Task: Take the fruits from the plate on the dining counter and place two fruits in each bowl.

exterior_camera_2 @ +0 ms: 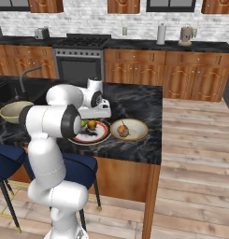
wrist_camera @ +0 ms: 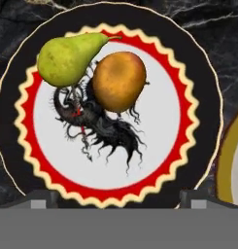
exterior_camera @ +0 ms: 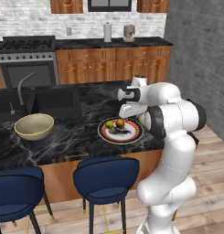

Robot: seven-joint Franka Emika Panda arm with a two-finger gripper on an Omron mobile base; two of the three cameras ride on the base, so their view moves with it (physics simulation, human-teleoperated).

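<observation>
Hovering with fingers spread wide, the end effector [wrist_camera: 118, 202] looks straight down on the plate [wrist_camera: 198, 146], where a pear [wrist_camera: 67, 58] and orange fruit [wrist_camera: 119, 80] lie close together, beyond its fingertips.

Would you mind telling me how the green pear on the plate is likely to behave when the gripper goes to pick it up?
The pear lies on its side on the flat plate, so a nudge may roll it in an arc around its narrow stem end. Its tapered, smooth-looking skin could slip from the fingers unless gripped across the wide belly. It lies close to the orange-brown fruit, which may shift too.
</observation>
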